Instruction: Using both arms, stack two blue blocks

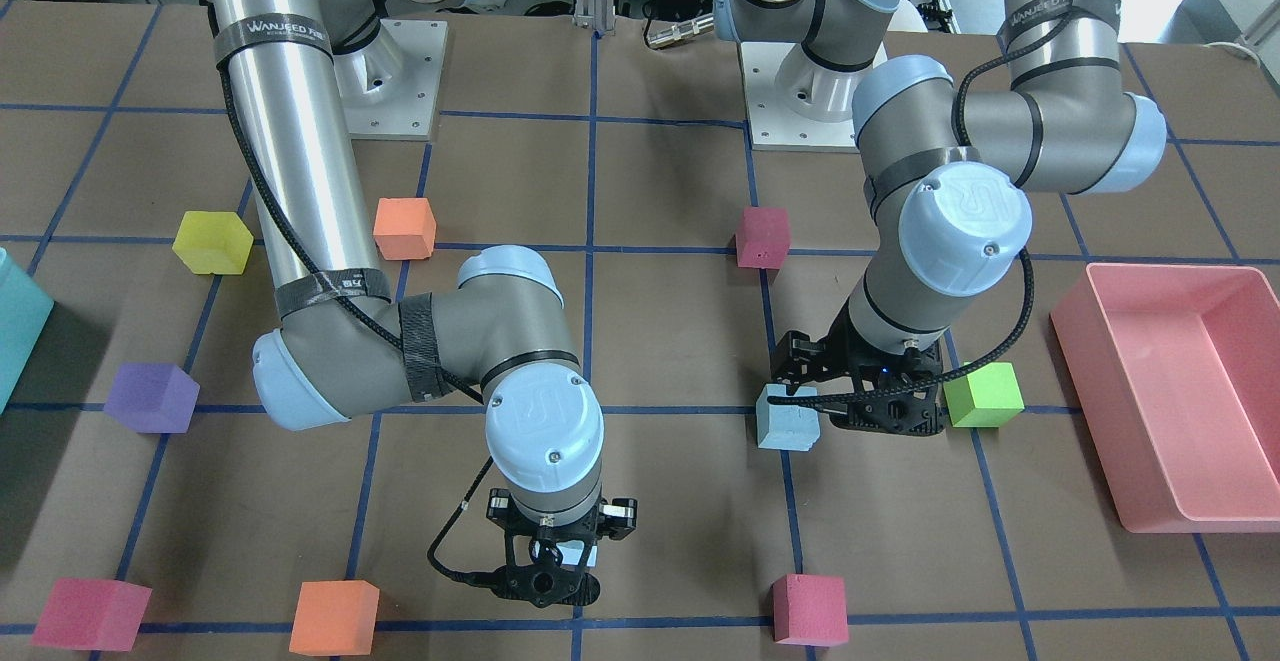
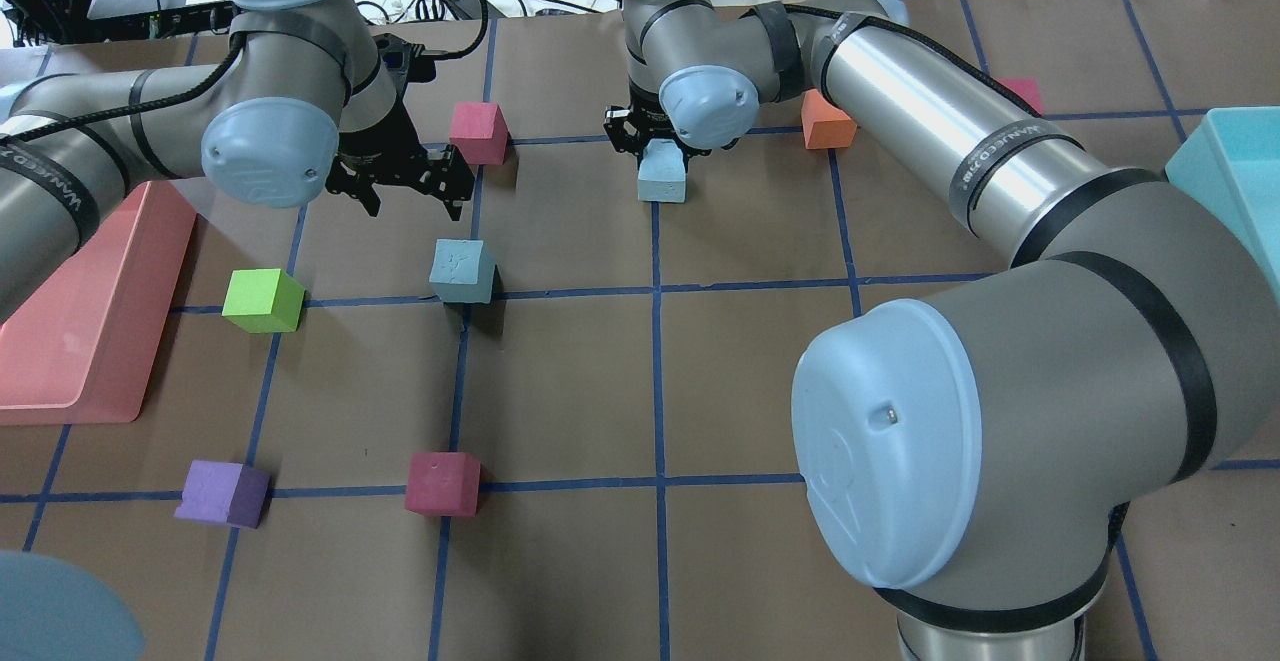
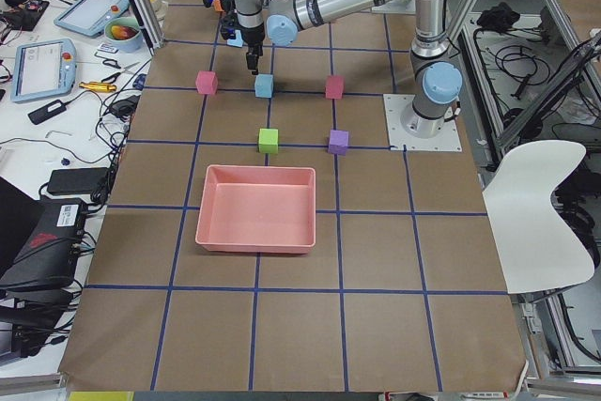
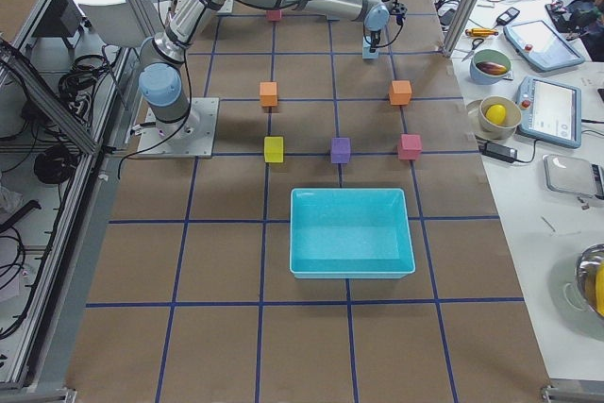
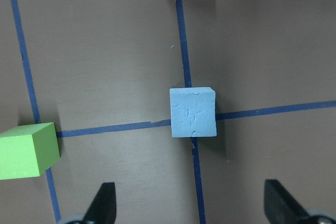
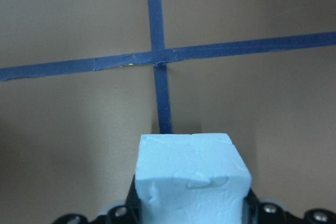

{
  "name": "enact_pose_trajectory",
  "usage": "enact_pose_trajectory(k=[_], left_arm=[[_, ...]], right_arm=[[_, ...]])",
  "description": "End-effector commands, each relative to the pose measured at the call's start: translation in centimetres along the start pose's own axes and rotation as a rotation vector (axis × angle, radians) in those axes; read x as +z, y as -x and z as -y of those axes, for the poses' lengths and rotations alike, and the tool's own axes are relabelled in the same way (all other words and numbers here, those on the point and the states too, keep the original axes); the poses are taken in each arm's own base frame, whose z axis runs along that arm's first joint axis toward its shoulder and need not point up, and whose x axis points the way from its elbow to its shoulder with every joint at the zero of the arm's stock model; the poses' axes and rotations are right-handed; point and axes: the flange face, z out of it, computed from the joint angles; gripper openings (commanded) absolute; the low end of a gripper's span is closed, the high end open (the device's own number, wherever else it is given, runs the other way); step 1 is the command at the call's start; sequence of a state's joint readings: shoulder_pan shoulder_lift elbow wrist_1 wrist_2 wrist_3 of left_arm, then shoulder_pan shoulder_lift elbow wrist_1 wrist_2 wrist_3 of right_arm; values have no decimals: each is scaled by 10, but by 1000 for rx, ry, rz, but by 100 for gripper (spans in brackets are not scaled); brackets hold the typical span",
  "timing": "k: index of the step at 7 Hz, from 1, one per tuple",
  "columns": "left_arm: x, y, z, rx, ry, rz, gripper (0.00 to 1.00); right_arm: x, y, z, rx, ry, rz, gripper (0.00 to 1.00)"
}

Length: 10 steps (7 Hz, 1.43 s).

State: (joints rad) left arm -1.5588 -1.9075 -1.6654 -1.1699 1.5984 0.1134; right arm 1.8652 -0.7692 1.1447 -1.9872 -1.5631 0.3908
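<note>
One pale blue block (image 2: 463, 271) sits on the table at a tape crossing; it also shows in the left wrist view (image 5: 192, 112) and the front view (image 1: 788, 418). My left gripper (image 2: 415, 203) hovers open just beyond it, with both fingers (image 5: 103, 203) apart and empty. My right gripper (image 2: 662, 153) is shut on the second blue block (image 2: 662, 179) at the far middle of the table, low over the surface. That block fills the bottom of the right wrist view (image 6: 191, 177). In the front view the right gripper (image 1: 548, 581) mostly hides it.
A green cube (image 2: 262, 301) lies left of the free blue block and a red cube (image 2: 478, 133) beyond it. A pink bin (image 2: 90, 321) stands at the left and a teal bin (image 2: 1225, 171) at the right. Red (image 2: 442, 483), purple (image 2: 222, 493) and orange (image 2: 827, 126) cubes lie scattered.
</note>
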Motion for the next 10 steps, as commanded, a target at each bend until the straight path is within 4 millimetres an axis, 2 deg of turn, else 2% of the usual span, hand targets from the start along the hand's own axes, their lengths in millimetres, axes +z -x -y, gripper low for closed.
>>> enact_pose_trajectory(k=[1,2,3,5,6,7,10], left_arm=[[30,-1,2,-4,-12,0,100],[46,-2,2,-4,-23,1,100],[55,-2,2,-2,-15,0,100],[73,-4,6,-8,3,-6,100],[78,-10,5,-5,11,-8,100],[85,-13,2,-1,25,-11,100],[104,-14,-9,5,42,-13,100]], right_arm=[[2,0,-1,-4,9,-4,12],[3,0,-1,-15,8,-3,36],[7,0,-1,-15,15,-6,55],[11,5,-2,-4,37,42,55],[13,5,-3,-11,40,43,56],[11,5,-3,-20,36,42,75],[8,1,-3,-61,30,28,100]])
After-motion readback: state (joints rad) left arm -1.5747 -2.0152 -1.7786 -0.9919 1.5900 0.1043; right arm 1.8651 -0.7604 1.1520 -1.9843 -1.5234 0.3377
